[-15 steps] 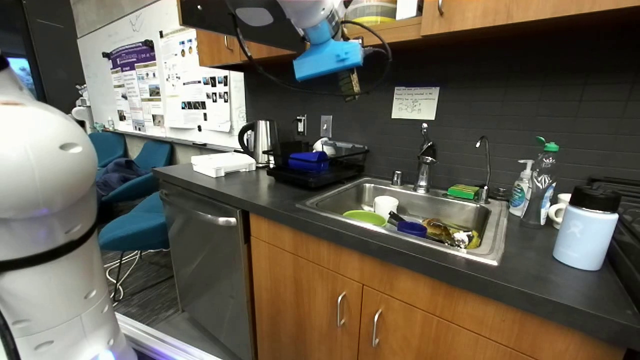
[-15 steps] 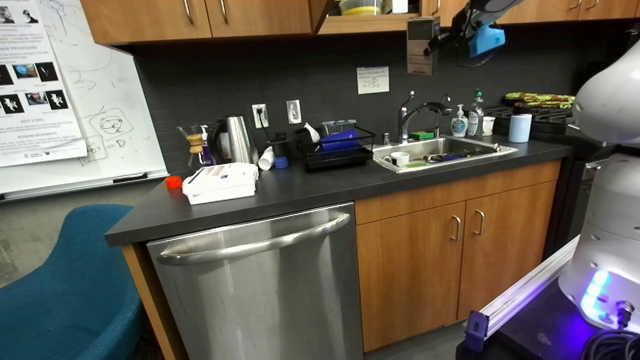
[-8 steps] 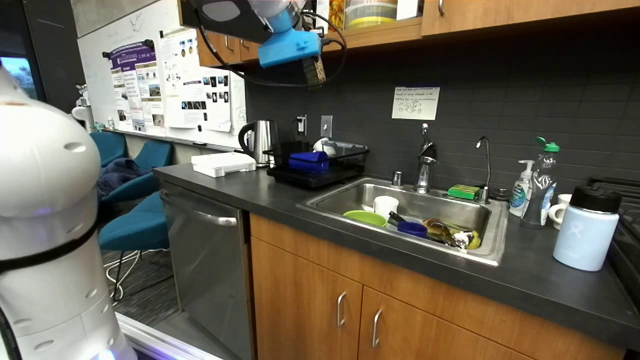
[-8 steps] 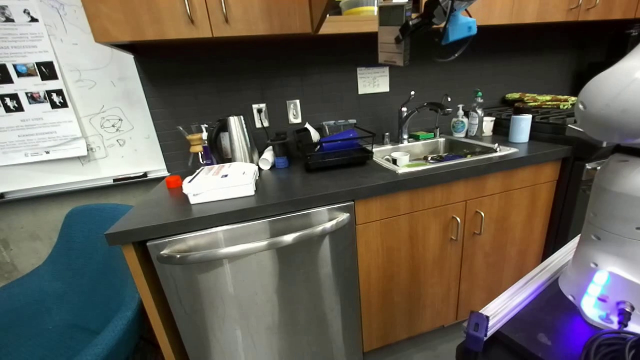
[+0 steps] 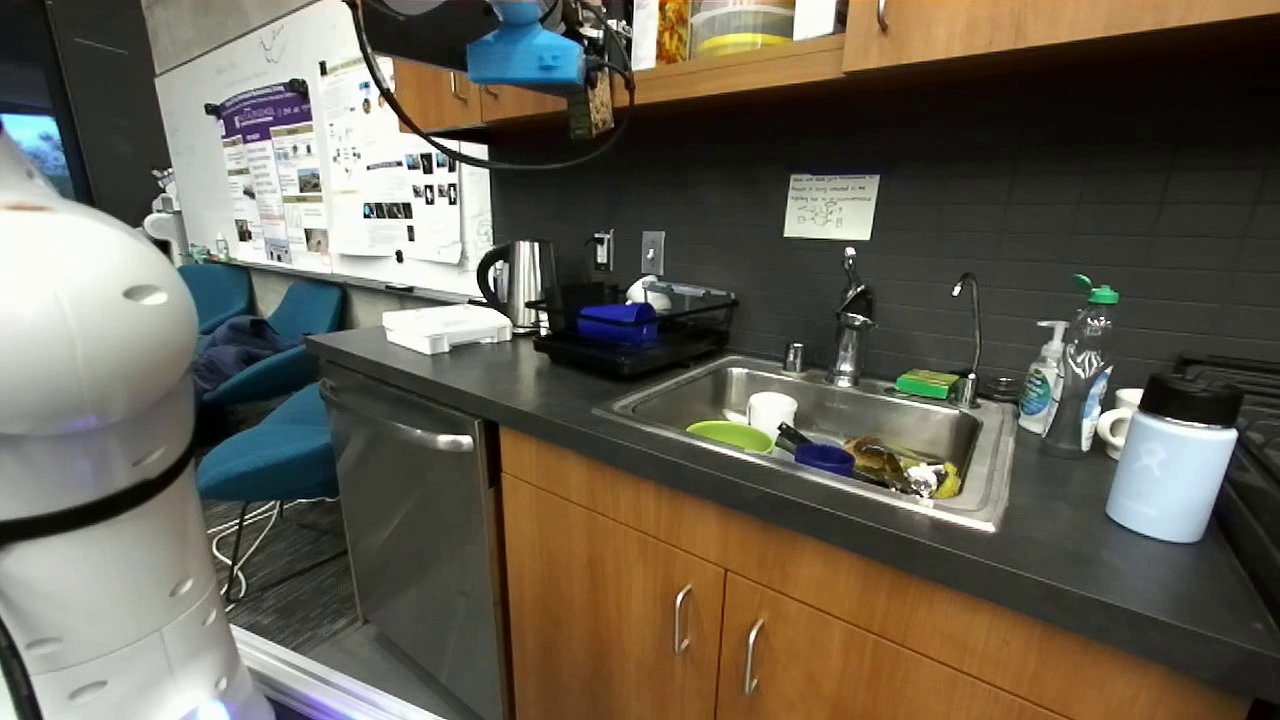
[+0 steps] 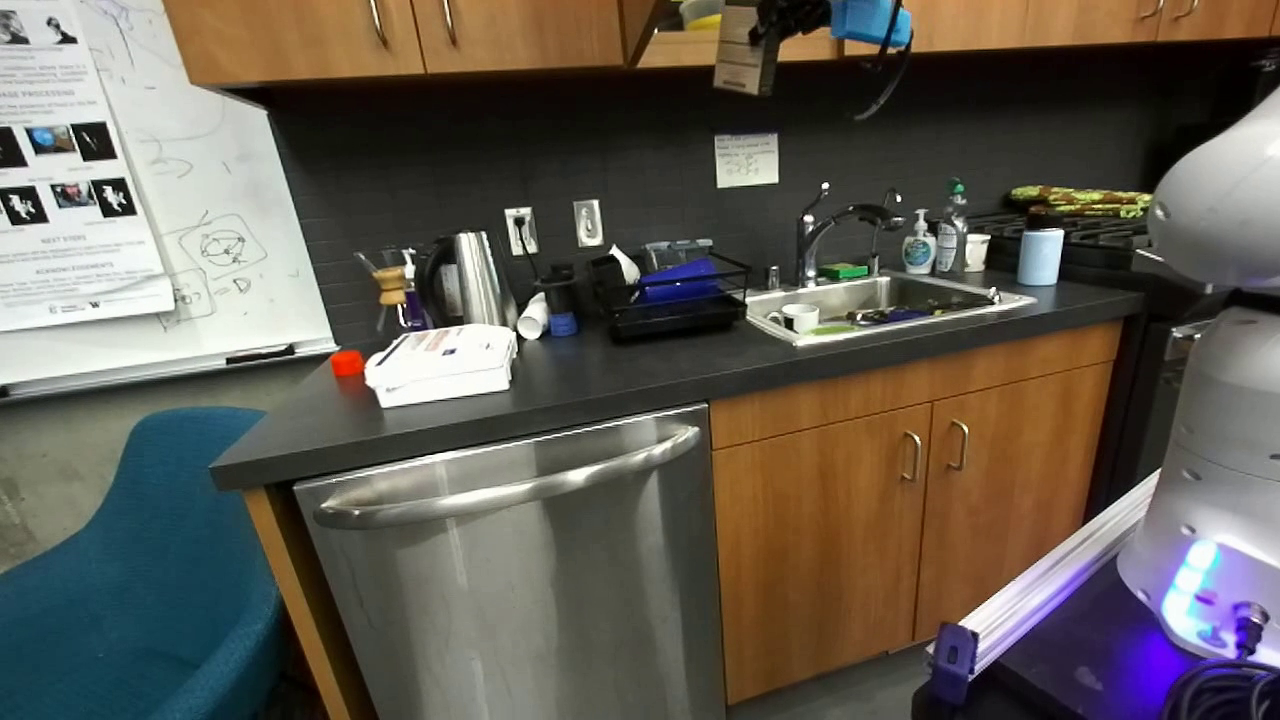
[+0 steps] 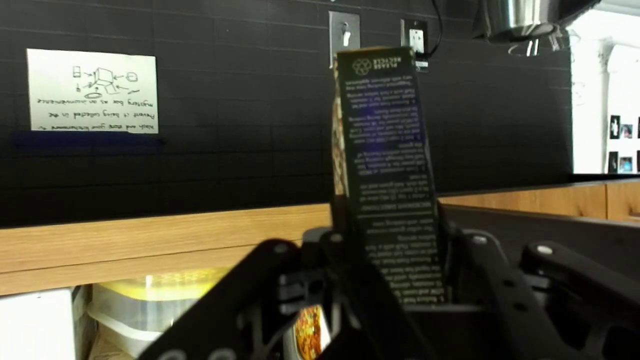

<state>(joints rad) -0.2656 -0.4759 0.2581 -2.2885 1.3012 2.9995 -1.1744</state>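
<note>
My gripper is shut on a slim box, with one finger on each broad side. The box has a dark green side with white printed text in the wrist view, which stands upside down. In an exterior view the box hangs tilted from the black gripper, overlapping the cupboard's bottom edge. The box also shows small below the blue wrist part. An open cupboard shelf is close by, holding a clear tub with yellow. A packet with an orange food picture shows behind the gripper.
The shelf's wooden edge crosses the wrist view. A paper note is on the dark wall. Below are the sink, faucet, dish rack, kettle and white box. A cable loops under the wrist.
The gripper has moved left and up in both exterior views, carrying the box with it. The box has become more tilted. More of the shelf contents show. The counter things have not moved.
</note>
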